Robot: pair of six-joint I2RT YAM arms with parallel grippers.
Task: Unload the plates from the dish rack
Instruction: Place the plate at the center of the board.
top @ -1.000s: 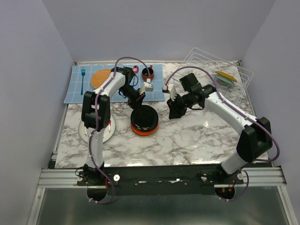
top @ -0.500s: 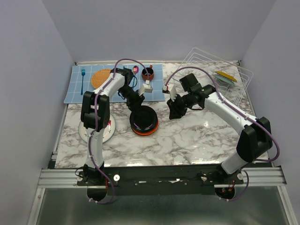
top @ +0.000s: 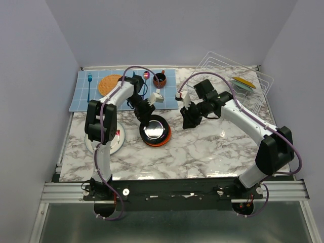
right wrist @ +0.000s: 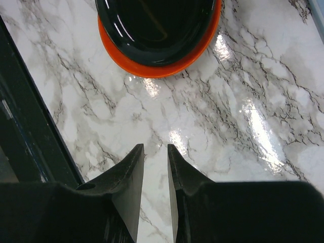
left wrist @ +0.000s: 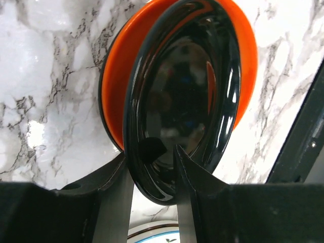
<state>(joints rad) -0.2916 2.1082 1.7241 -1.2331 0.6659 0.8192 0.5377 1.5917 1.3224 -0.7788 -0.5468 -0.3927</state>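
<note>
- Left wrist view: left pincer (left wrist: 152, 155) has opened around the rim of the glossy black plate (left wrist: 187, 91), stacked over the orange-red plate (left wrist: 246, 66).
- Over the last second the left arm has shifted slightly leftward; release is judged next.
- Right pincer (right wrist: 155, 152): narrow, empty.

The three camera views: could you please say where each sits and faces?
Top external: above and behind the bases, looking down on the white marble table; both arms, left gripper and right gripper show.
Left wrist: looks along its fingers, parted around the rim of the glossy black round plate over the orange-red round plate.
Right wrist: looks down past its parted, empty fingers at marble.
Shared: all three show both plates.
</note>
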